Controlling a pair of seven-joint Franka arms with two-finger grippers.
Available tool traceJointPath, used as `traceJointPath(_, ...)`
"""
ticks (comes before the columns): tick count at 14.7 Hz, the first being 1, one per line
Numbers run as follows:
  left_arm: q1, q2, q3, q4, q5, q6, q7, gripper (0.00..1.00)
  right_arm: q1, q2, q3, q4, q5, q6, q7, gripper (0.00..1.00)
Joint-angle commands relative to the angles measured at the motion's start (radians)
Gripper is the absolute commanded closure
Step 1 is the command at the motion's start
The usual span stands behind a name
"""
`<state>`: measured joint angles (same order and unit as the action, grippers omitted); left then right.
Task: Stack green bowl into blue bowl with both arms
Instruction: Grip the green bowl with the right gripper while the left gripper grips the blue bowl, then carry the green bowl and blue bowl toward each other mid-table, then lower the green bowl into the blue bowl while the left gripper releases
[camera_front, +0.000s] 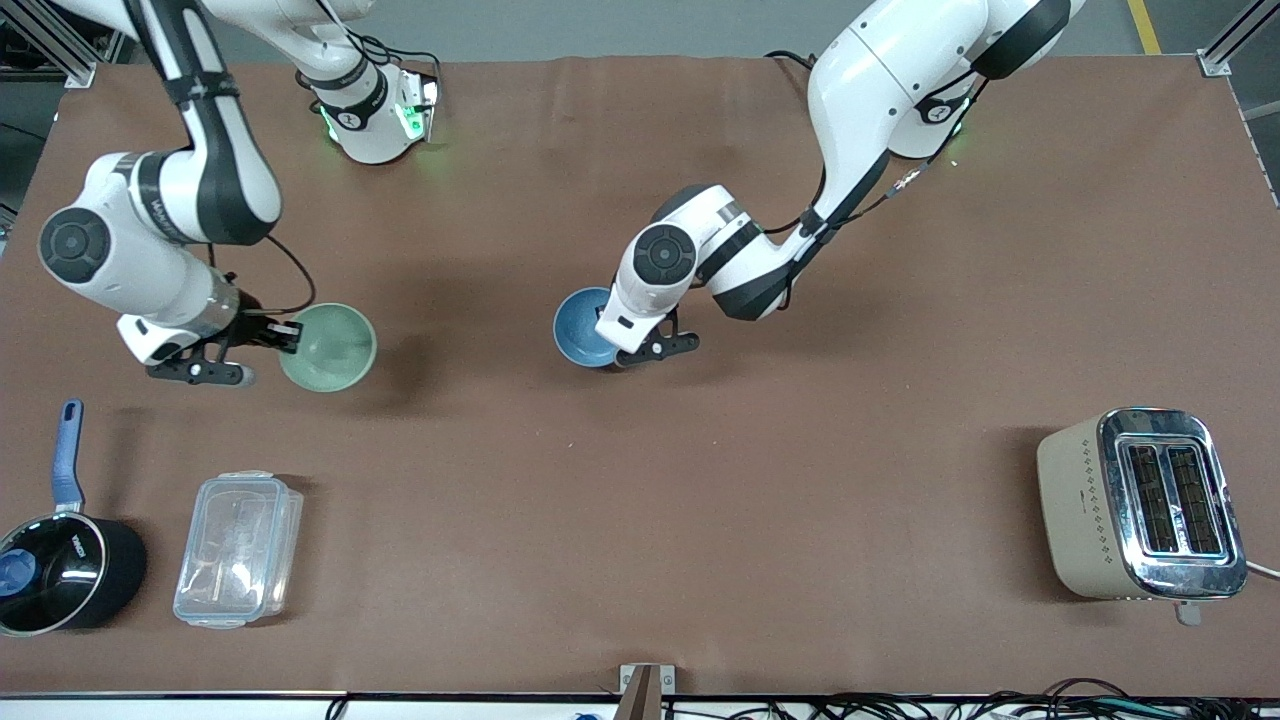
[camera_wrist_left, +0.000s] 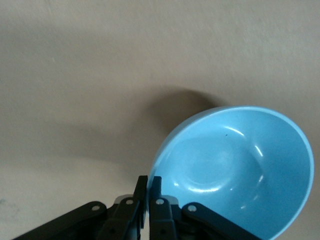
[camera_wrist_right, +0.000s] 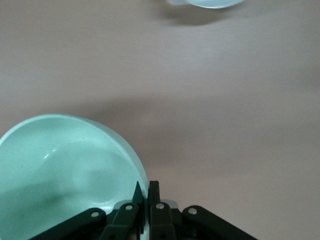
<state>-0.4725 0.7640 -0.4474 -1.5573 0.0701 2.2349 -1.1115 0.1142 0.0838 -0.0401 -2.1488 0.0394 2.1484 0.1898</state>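
Here, the right gripper (camera_front: 268, 334) is clamping its fingers (camera_wrist_right: 142, 196) together on the rim of the green bowl (camera_front: 328, 347), pinching the wall between them toward the right arm's end of the table, and the bowl is tilting a little in the grip, held well above the brown table (camera_front: 700, 500). The left gripper (camera_front: 655, 345) is doing the same with the blue bowl (camera_front: 582, 327), its fingers (camera_wrist_left: 148, 190) closed onto the rim near the table's middle; the wrist view is showing that bowl tipped with a shadow under it, which suggests it is lifted too. Both grasps are looking settled, so the step in hand is the carry. The next move is calling for the green bowl to come over the blue one, level and centred, before the right fingers part. The saucepan (camera_front: 60, 570), clear container (camera_front: 238, 548) and toaster (camera_front: 1140, 505) are sitting nearer the front camera, well apart from both bowls.
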Motion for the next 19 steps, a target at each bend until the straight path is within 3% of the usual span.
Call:
traceJointPath(1, -0.003, -0.014, 0.030, 0.026, 0.031, -0.006, -0.008, 0.00, 0.117, 0.016, -0.004, 0.039, 0.092, -0.013, 0.147, 1.00)
traceJointPath(3, 0.026, -0.069, 0.036, 0.045, 0.100, -0.036, -0.008, 0.00, 0.195, 0.022, -0.006, 0.064, 0.149, -0.010, 0.218, 1.00)
traceJointPath(8, 0.184, -0.284, 0.033, 0.111, 0.194, -0.311, 0.065, 0.00, 0.407, 0.092, -0.007, 0.093, 0.149, 0.098, 0.486, 1.00)
traceJointPath(11, 0.300, -0.434, 0.032, 0.114, 0.194, -0.420, 0.294, 0.00, 0.507, 0.174, -0.007, 0.092, 0.149, 0.212, 0.579, 1.00)
traceJointPath(15, 0.454, -0.601, 0.026, 0.114, 0.172, -0.595, 0.648, 0.00, 0.584, 0.215, -0.007, 0.090, 0.149, 0.267, 0.626, 0.99)
traceJointPath(19, 0.578, -0.725, 0.035, 0.102, 0.031, -0.710, 0.909, 0.00, 0.624, 0.251, -0.007, 0.082, 0.149, 0.323, 0.660, 0.99)
